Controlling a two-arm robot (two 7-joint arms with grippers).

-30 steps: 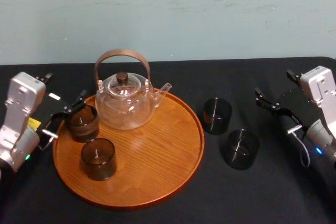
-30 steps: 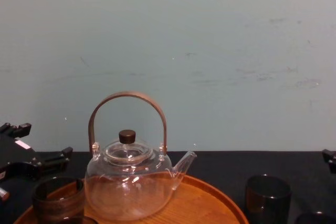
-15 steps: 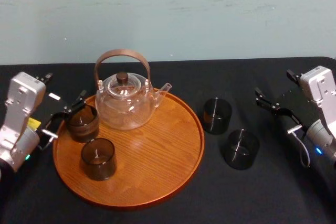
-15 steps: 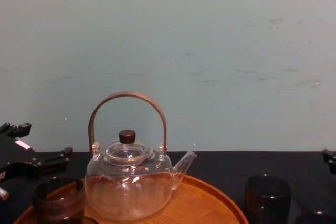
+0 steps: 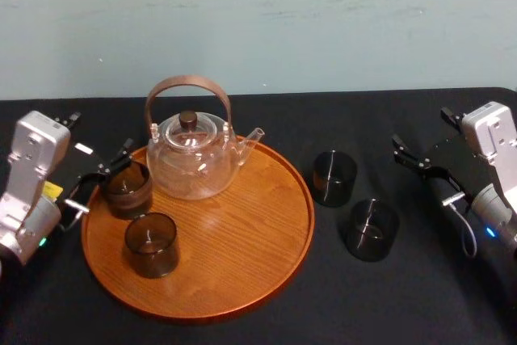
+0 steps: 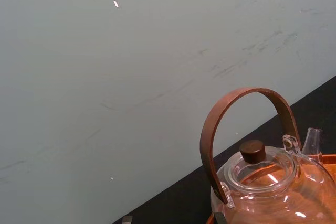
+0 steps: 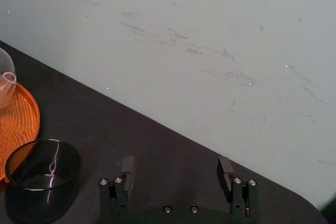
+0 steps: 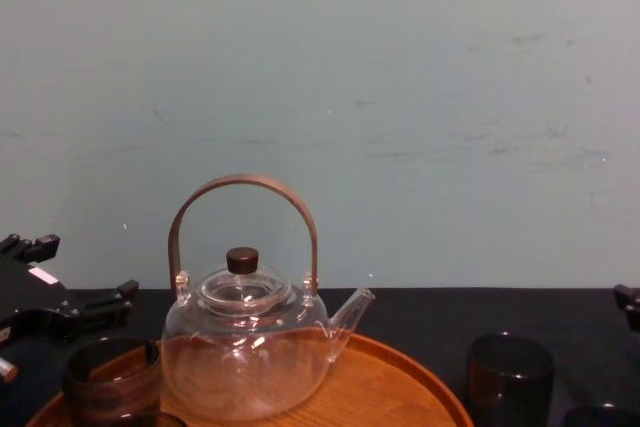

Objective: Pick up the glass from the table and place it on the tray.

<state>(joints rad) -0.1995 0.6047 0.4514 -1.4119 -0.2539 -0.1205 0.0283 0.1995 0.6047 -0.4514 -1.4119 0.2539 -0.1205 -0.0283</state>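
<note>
Now glass (image 5: 334, 177) beside tray (image 5: 266, 280), apart from right gripper's (image 7: 176, 167) spread fingers (image 7: 127, 167).

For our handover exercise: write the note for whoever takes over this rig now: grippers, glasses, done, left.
Left gripper: jaws open, empty, at the tray's left edge beside the rear tray glass.
Right gripper: jaws open, empty, right of the far table glass.
Done: rear tray glass and front tray glass stand on the tray with the teapot.
Left: far table glass and near table glass, both on the black cloth.
</note>
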